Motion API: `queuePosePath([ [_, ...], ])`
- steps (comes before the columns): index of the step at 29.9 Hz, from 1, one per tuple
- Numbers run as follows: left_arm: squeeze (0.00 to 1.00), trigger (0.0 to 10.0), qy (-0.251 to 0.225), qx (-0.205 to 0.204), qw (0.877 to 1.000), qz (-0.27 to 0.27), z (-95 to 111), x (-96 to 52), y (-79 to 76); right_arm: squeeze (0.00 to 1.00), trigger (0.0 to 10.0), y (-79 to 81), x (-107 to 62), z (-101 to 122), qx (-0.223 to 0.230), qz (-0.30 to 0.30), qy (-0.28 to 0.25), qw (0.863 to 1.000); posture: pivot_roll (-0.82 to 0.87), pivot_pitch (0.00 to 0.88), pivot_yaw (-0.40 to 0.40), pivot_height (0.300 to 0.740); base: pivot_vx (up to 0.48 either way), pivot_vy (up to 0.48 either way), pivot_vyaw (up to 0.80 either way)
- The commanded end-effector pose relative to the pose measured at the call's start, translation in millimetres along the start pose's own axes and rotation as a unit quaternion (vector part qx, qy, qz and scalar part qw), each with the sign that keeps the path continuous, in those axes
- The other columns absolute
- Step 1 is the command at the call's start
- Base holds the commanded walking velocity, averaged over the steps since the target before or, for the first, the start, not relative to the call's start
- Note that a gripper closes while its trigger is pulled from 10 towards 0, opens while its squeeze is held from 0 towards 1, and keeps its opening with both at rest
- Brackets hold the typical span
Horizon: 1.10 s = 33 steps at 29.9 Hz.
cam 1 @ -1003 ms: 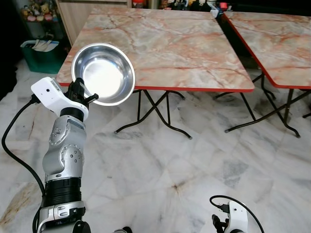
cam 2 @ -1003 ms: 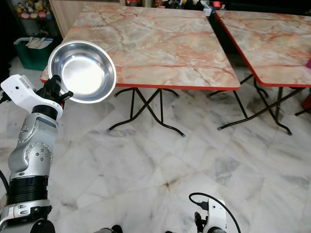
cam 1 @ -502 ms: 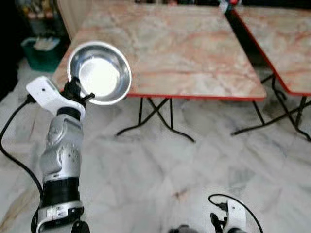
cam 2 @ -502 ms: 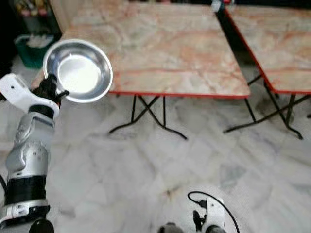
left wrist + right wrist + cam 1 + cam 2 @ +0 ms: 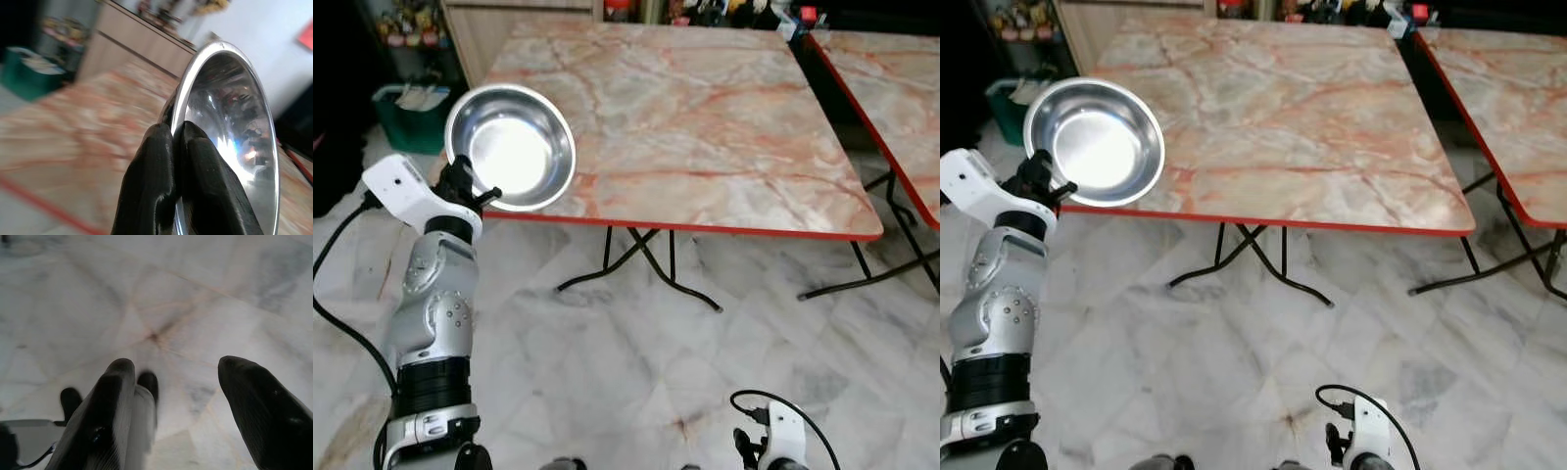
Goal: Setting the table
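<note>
Two black fingers (image 5: 154, 186) of the left gripper (image 5: 462, 186) pinch the rim of a steel bowl (image 5: 511, 147), pressed together on the thin metal edge. That arm is raised at the robot's left, and the bowl is held tilted up in the air, its shiny hollow facing the camera, just in front of the near left corner of a marble-topped folding table (image 5: 705, 117) with a red edge. A second such table (image 5: 901, 88) stands just beside it to the right. The right gripper (image 5: 176, 401) hangs low over the pale marble floor (image 5: 626, 362), its fingers spread apart and holding nothing. A green bin (image 5: 411, 113) sits beyond the table's left corner
</note>
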<state>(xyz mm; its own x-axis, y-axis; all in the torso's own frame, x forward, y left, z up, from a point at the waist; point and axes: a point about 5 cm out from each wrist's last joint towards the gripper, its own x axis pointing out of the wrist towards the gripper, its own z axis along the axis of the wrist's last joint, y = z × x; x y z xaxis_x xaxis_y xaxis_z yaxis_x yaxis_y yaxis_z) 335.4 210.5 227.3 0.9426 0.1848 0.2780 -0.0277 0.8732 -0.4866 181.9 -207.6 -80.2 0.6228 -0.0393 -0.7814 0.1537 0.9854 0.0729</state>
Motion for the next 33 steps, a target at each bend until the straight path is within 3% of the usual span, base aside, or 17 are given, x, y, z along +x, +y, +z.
queuePosePath([
  [1,0.00,10.0,-0.008,0.005,1.000,-0.021,2,-0.3,-12.1,0.00,10.0,-10.5,-3.0,-6,0.003,-0.015,0.009,1.000,-0.01,0.156,-0.048,0.740,0.409,0.000,0.00],
  [22,0.00,10.0,0.014,-0.008,0.999,-0.040,-6,-3.4,-18.9,0.00,10.0,-10.7,-3.0,-6,0.000,-0.014,0.010,1.000,-0.01,0.159,-0.047,0.740,0.404,0.000,0.00],
  [33,0.00,10.0,0.087,-0.037,0.991,-0.095,-26,-10.8,-33.6,0.00,10.0,-10.3,-2.9,-6,-0.002,-0.013,0.012,1.000,-0.01,0.159,-0.045,0.740,0.091,0.000,0.00],
])
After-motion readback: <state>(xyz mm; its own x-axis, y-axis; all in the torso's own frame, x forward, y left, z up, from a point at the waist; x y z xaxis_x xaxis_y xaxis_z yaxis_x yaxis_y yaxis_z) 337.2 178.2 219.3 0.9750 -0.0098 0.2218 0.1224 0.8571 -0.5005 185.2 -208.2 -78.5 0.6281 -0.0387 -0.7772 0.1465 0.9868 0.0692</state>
